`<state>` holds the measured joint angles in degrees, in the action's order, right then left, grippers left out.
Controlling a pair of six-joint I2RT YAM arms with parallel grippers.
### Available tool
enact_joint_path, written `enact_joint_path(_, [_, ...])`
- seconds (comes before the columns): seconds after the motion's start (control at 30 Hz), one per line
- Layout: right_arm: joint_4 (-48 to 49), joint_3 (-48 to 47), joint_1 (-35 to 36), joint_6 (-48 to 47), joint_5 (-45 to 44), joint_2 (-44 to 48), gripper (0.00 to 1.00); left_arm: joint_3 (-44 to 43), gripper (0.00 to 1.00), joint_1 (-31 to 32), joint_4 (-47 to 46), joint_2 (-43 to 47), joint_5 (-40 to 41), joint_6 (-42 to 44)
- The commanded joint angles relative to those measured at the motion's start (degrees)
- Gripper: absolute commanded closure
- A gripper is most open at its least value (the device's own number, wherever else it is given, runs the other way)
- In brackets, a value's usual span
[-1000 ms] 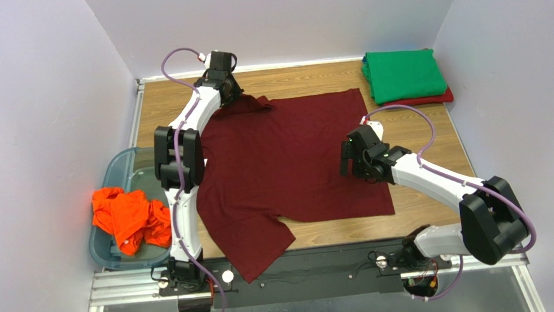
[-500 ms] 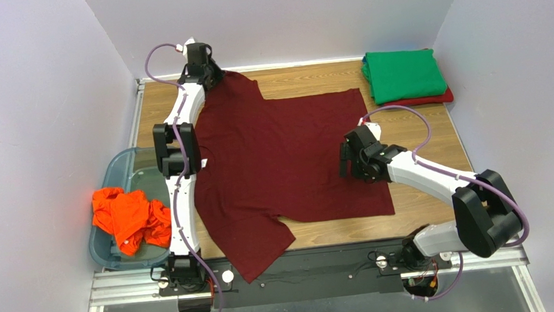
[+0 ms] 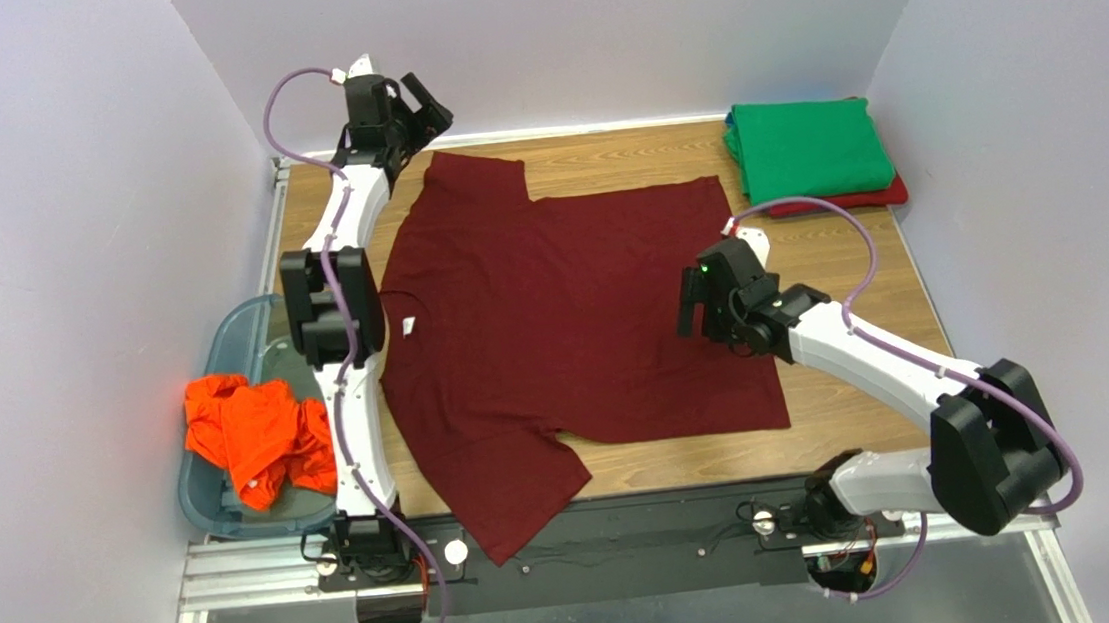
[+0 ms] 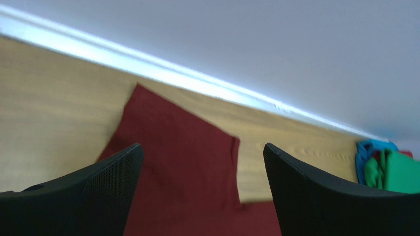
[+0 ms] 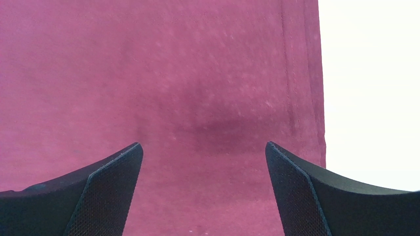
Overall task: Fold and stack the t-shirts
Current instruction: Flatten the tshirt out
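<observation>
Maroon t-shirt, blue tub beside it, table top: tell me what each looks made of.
Maroon t-shirt: soft knit cloth, matte; it lies limp, and the right wrist view shows stitched hem lines. Blue tub: likely plastic, see-through with a slight sheen. Table top: wood or wood-look laminate, smooth, with grain lines visible.

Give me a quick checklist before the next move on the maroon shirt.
1. Left claw open, holding nothing: ok.
2. Right claw open over the maroon shirt: ok.
3. Far sleeve spread flat: ok.
4. Near sleeve fully on the table: not ok, it overhangs the near edge.
5. Right claw clear of the cloth: cannot tell.
6. Green shirt folded at far right: ok.
</observation>
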<state>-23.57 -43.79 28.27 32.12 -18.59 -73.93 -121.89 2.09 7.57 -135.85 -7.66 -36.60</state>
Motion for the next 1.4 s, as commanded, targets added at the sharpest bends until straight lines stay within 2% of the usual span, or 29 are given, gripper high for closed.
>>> enact_joint_path(0.0, [0.3, -2.2, -0.4, 0.8, -1.8, 1.0, 0.0, 13.5, 0.02, 0.5, 1.8, 14.8, -3.8, 3.0])
enact_joint_path(0.07, [0.1, -2.2, -0.4, 1.5, -1.9, 1.3, 0.0, 20.7, 0.02, 0.7, 2.3, 19.7, -3.9, 2.8])
enact_joint_path(0.17, [0.1, -1.9, -0.5, 2.8, -0.5, 2.6, 0.0, 39.8, 0.02, 1.9, -0.3, 33.0, -4.6, 3.1])
enact_joint_path(0.27, [0.0, -1.8, -0.6, 2.9, -0.3, 3.5, 0.0, 49.6, 0.02, 3.7, -1.3, 40.4, -4.2, 4.1])
enact_joint_path(0.3, [0.1, -1.7, -0.6, 3.0, -0.4, 4.0, 0.0, 55.6, 0.02, 5.5, -1.9, 44.8, -2.5, 3.5])
enact_joint_path(0.5, [0.2, -2.2, -0.8, 2.9, -0.8, 3.4, 0.0, 72.4, 0.02, 10.8, -4.5, 57.1, -0.4, 2.1])
enact_joint_path(0.67, [0.2, -3.8, -1.2, 2.8, -2.7, -0.5, 0.0, 75.7, 0.02, 11.4, -4.2, 57.6, 2.6, 2.3])
enact_joint_path(1.37, [1.9, -20.5, -8.3, -1.0, 2.9, -23.3, 0.0, 64.1, 0.02, 11.4, -2.7, 35.7, 0.6, 4.9])
